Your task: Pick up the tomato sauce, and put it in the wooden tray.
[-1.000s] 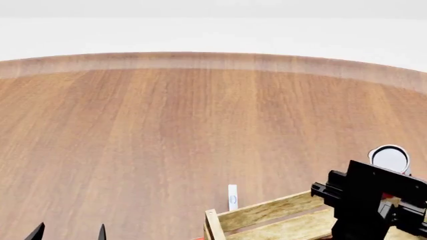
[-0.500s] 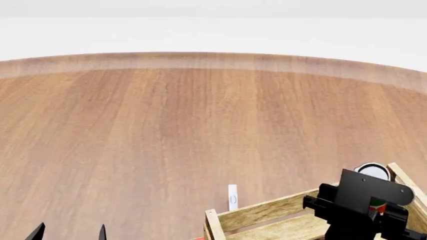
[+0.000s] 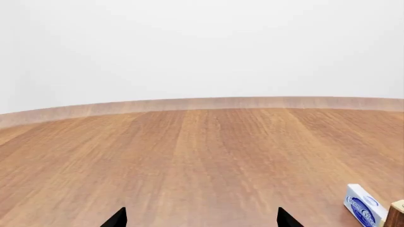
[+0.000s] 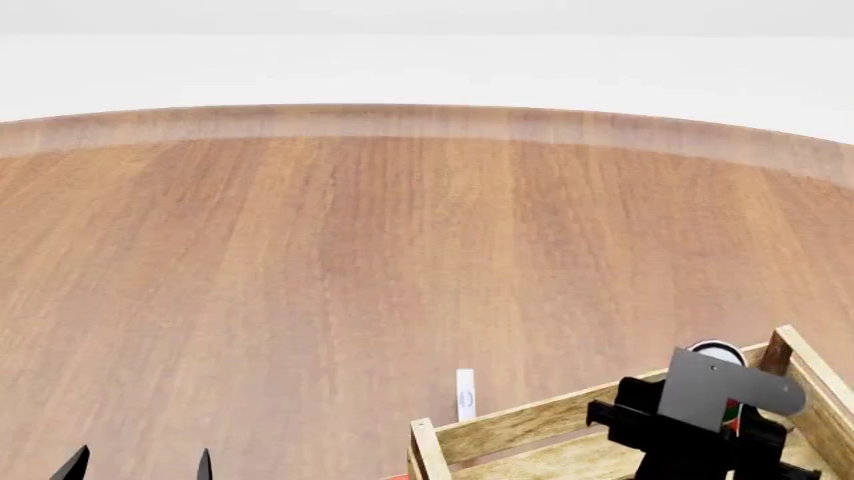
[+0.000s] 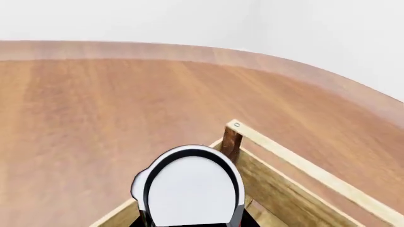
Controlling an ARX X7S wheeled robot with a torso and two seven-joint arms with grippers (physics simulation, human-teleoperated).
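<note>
The tomato sauce [image 4: 722, 354] is a small can with a pale top and a strip of red and green label showing. My right gripper [image 4: 721, 405] is shut on it. It hangs over the far right part of the wooden tray [image 4: 534, 421], close to a dark corner post [image 4: 777, 350]. In the right wrist view the can's pale top [image 5: 192, 187] fills the near field, beside the tray's corner post [image 5: 232, 140]. I cannot tell whether the can touches the tray floor. My left gripper [image 4: 138, 467] is open at the lower left, over bare table [image 3: 202, 220].
A small white box with a blue label [image 4: 465, 393] stands just beyond the tray's far rail, and shows in the left wrist view [image 3: 363, 208] next to a tray corner [image 3: 398, 215]. The wooden table's far edge [image 4: 427, 120] curves across the back.
My right gripper has carried the can left and down, from beyond the tray's far right corner to over its inside. The left gripper has not moved.
</note>
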